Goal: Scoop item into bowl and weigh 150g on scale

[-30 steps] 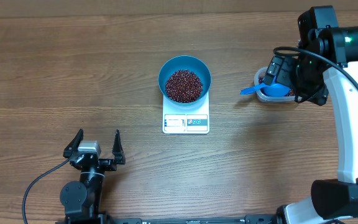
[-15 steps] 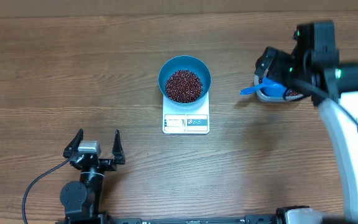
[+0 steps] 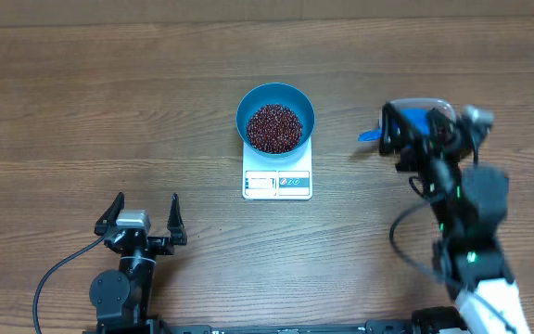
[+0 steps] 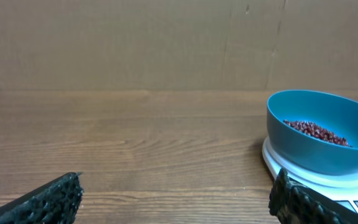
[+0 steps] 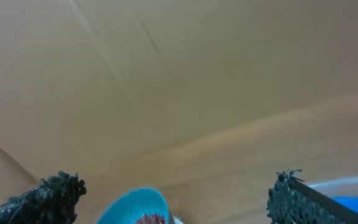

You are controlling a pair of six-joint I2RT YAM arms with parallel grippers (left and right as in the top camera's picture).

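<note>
Since the bowl (image 3: 247, 102) of beans (image 3: 273, 127) sits on the scale (image 3: 277, 183) for weighing, both arms gape wide, empty: right gripper (image 3: 417, 132) above the scoop (image 3: 370, 135), left gripper (image 3: 142, 211) parked

Blue bowl (image 3: 276, 92) upright on white scale (image 3: 277, 183), approx half-full w/ red-brown beans (image 3: 274, 127).

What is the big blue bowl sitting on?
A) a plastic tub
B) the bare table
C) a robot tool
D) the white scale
D: the blue bowl, with beans heaped inside, rests on top of the white scale.
</note>
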